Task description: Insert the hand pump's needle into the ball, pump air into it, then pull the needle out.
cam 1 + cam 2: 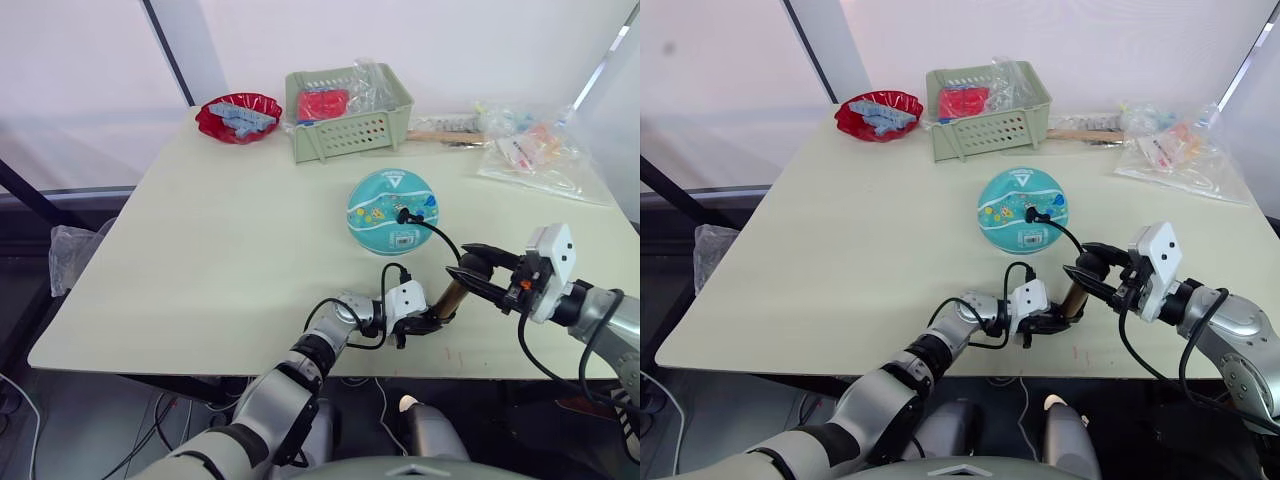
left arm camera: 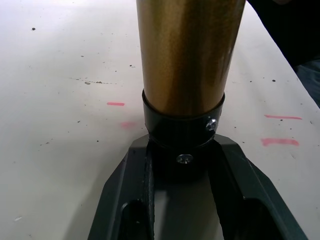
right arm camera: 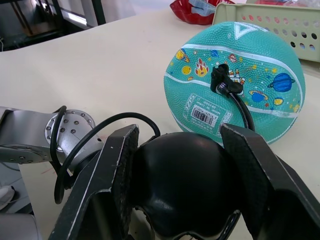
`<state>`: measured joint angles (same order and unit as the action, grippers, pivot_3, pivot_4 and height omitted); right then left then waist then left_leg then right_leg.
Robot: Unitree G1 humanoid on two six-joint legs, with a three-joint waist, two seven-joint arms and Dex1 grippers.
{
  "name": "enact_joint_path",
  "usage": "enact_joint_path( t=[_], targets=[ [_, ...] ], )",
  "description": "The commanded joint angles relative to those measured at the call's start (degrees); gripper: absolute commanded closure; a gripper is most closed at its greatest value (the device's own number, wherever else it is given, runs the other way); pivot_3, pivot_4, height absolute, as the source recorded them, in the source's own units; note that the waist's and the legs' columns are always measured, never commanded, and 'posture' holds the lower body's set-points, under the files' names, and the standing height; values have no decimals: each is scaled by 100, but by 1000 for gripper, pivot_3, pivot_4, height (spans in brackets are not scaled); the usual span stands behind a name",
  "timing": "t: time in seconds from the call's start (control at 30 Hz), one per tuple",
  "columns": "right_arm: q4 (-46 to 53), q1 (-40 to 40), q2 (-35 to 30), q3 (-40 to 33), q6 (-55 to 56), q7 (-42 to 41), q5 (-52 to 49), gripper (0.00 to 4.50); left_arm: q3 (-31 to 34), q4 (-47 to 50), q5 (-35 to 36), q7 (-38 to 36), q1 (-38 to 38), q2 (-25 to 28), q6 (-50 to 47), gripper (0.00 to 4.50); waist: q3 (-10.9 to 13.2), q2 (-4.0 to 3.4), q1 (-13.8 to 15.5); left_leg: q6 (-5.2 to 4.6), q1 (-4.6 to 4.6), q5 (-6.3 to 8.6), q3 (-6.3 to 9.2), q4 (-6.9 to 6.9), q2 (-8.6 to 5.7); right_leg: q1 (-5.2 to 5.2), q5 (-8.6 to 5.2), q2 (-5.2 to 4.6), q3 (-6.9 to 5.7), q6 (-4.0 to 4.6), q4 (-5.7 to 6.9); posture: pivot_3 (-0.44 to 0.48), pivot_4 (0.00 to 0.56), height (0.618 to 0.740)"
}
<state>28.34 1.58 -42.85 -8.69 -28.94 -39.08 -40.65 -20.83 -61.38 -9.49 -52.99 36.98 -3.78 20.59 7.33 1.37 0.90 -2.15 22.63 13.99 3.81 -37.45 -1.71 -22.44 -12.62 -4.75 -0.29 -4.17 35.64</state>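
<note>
**Hand pump held at both ends, needle already seated in the ball**

The hand pump (image 1: 449,296) lies near the front edge of the desk (image 1: 200,250), its brass barrel slanting up from the left gripper (image 1: 420,322) toward the right gripper (image 1: 478,272). The left gripper is clamped on the pump's black lower cap; the right gripper is closed around the black handle at the upper end. From there the thin black hose (image 1: 438,236) arcs away to the ball (image 3: 235,80), which sits on the desk just beyond both grippers, toward the green basket (image 1: 345,112). The needle fitting (image 3: 221,80) stands planted in the ball's top face, beside the label patch; the pin itself is hidden. So insertion looks done, and pumping seems to be the step in hand. The stroke runs along the barrel's long axis, so the right arm would drive the handle while the left braces the base.
</note>
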Motion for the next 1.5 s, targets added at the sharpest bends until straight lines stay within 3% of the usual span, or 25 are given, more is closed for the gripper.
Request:
enact_joint_path(
  t=[0.03, 0.37, 0.73, 1.03, 1.5],
  targets=[
    [-43, -131, -251, -757, -426, -248, -690, 2408, -136, -393, -214, -63, -194, 82, -267, 3396, 14, -7, 5, 0, 3, 0, 0, -1, -1, -1, 0, -1, 0, 0, 0, 0, 150, 737],
    [-163, -1069, -1201, -2299, -1436, -321, -2466, 2408, -144, -397, -224, -88, -214, 78, -263, 3396, 95, -53, 77, -2, 26, -1, -2, 0, -14, -18, 11, -13, -2, -14, -1, 0, 150, 737],
    [-687, -2014, -1770, -2855, -1910, -134, -3327, 2408, -144, -406, -227, -104, -216, 82, -250, 3396, 115, -46, 123, -2, 27, -1, -3, 1, -10, -21, 9, -13, -2, -9, -1, 0, 150, 737],
    [-325, -1768, -1312, -2441, -1666, -267, -2773, 2408, -160, -385, -219, -128, -228, 90, -265, 3396, 121, -56, 124, -2, 32, -1, -6, 0, -12, -25, 18, -13, -1, -4, -1, 0, 150, 737],
    [-320, -62, -472, -630, -577, -656, -678, 2408, -190, -319, -243, -136, -272, 106, -260, 3396, 27, 13, 12, 0, 3, 0, 0, 1, 5, -3, 3, 4, -1, -5, -1, 0, 150, 737]
  ],
)
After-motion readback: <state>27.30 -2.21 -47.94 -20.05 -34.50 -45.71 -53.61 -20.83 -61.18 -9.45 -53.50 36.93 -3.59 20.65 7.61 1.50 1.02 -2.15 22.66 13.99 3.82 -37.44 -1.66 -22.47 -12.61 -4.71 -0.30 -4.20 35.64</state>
